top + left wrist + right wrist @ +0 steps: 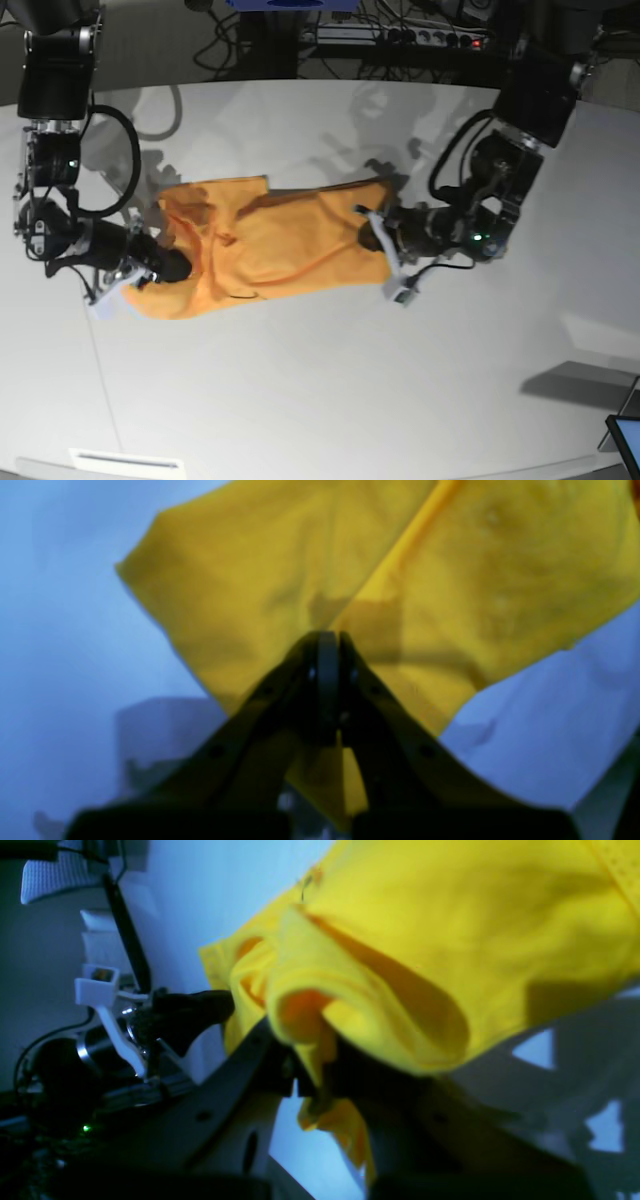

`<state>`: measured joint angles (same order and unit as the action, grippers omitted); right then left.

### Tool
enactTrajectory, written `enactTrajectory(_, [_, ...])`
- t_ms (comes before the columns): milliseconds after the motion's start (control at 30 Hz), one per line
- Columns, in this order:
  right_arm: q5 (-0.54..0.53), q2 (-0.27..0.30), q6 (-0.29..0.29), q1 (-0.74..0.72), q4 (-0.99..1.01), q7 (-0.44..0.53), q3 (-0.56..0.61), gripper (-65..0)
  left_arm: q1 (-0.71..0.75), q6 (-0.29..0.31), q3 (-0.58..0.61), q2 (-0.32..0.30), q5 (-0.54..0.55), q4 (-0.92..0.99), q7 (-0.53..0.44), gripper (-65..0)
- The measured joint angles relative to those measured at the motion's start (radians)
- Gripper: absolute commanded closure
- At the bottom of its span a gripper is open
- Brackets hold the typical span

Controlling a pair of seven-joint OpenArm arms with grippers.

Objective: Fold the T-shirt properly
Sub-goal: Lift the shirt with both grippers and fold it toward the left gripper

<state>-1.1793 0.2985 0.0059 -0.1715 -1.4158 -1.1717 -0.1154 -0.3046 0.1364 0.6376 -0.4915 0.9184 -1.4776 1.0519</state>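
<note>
The orange-yellow T-shirt (270, 245) is stretched lengthwise above the white table (320, 380), held between my two grippers. In the base view my left gripper (372, 233) sits at its right end, and the left wrist view shows that gripper (327, 642) shut, with cloth (260, 580) running under and between the fingers. At the shirt's left end, my right gripper (172, 267) is shut on a bunched fold. The right wrist view shows yellow cloth (450, 940) spilling out of that gripper (312, 1075). A small dark looped mark (305, 886) shows near one edge.
Cables and a power strip (400, 35) lie along the table's far edge. A screen corner (625, 435) pokes in at the front right and a white label (125, 462) sits at the front left edge. Black and white arm hardware (150, 1015) stands left of the right gripper.
</note>
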Motion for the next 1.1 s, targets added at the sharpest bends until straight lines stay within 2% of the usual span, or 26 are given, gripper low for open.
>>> enactTrajectory(133, [0.001,-0.002,0.0,0.0,0.0,-0.002,0.0,-0.3,0.003,-0.005,-0.016,-0.051,-0.002,-0.038,0.004,0.0])
enactTrajectory(300, [0.007,-0.005,0.0,0.006,-0.039,-0.004,0.0,-0.3,0.015,-0.005,-0.114,-0.048,-0.003,-0.046,0.034,0.0])
enactTrajectory(533, [0.007,-0.023,0.0,0.006,-0.083,0.005,0.088,-0.3,0.016,-0.002,-0.114,0.01,0.005,-0.053,0.078,0.0])
enactTrajectory(667, [0.008,-0.014,-0.001,0.006,-0.134,0.043,0.123,-0.3,0.014,-0.002,-0.118,-0.017,-0.003,-0.077,0.082,0.0])
enactTrajectory(1000, [0.007,-0.016,-0.003,0.012,-0.267,0.037,0.202,-0.3,0.025,-0.002,-0.119,-0.083,-0.002,-0.093,0.082,0.0])
enactTrajectory(1067, [0.004,-0.017,-0.042,0.011,-0.291,0.038,0.215,-0.3,0.03,-0.002,-0.119,-0.098,-0.002,-0.093,0.082,0.0])
enactTrajectory(1100, [0.003,-0.016,-0.085,0.011,-0.299,0.039,0.222,-0.3,0.035,-0.002,-0.119,-0.106,-0.002,-0.093,0.082,0.0])
